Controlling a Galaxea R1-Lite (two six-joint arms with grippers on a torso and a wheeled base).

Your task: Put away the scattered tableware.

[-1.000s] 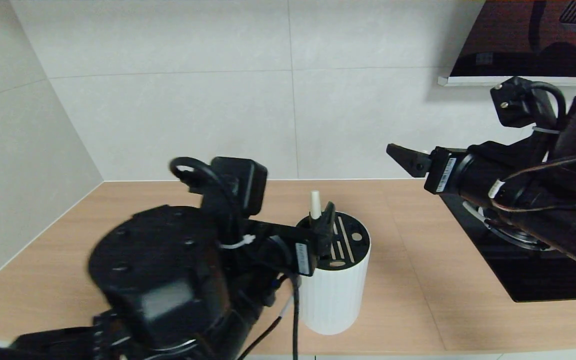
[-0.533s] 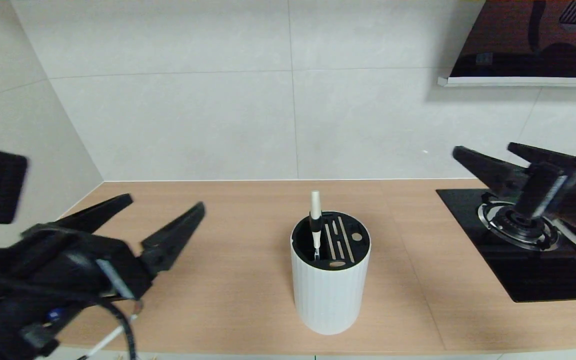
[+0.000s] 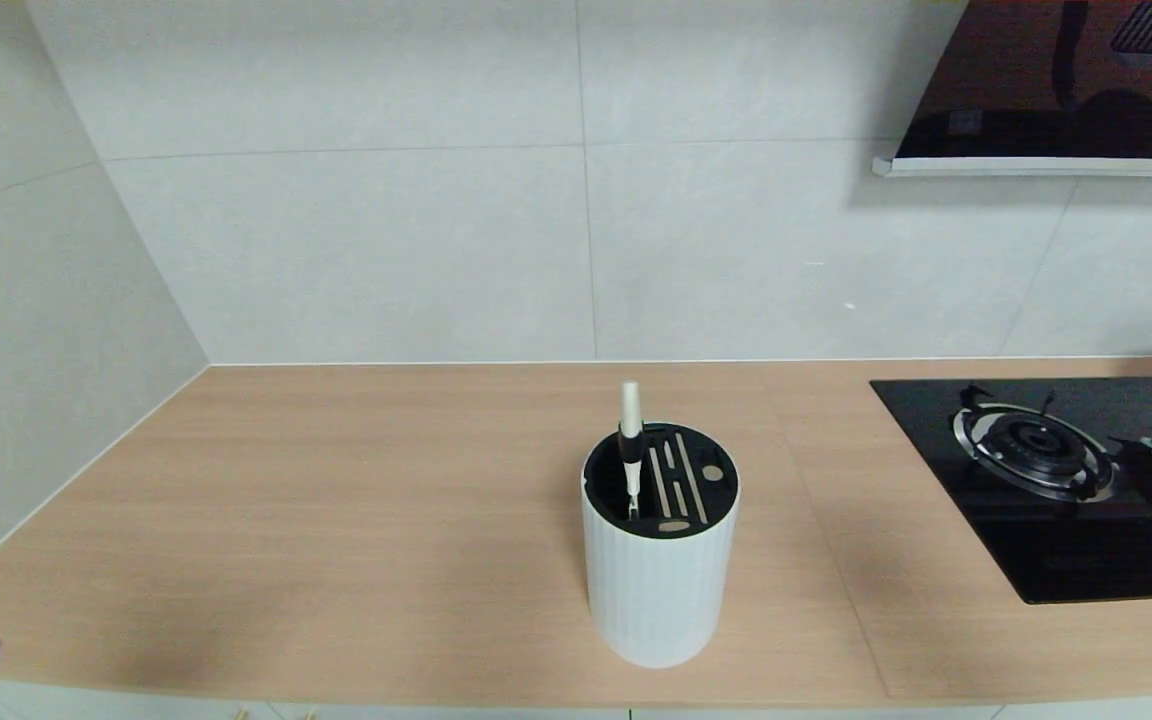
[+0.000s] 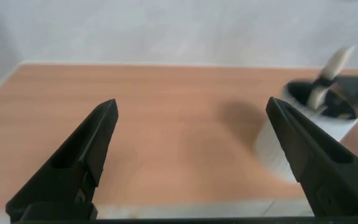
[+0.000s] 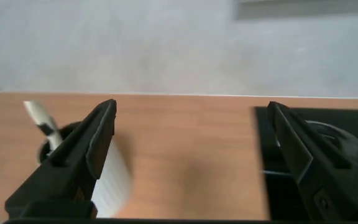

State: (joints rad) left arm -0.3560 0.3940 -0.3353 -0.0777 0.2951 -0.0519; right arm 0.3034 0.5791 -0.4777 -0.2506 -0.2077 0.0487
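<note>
Head view: the holder point(image 3: 658, 590) stands near the counter's point(image 3: 336, 500) front edge, with a white-handled utensil point(image 3: 630, 430) upright in a slot. A careless sweep past could likely tip the holder over that edge. The utensil's working end is hidden inside.

Left wrist view: the left pincer point(image 4: 191, 109) is wide and empty, with the holder blurred beyond it.

Right wrist view: the right pincer point(image 5: 191, 107) is wide and empty.

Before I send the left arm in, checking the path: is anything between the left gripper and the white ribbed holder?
Nothing visible does: only bare wooden countertop lies between the open left gripper and the white ribbed cylindrical holder with its black slotted top.
</note>
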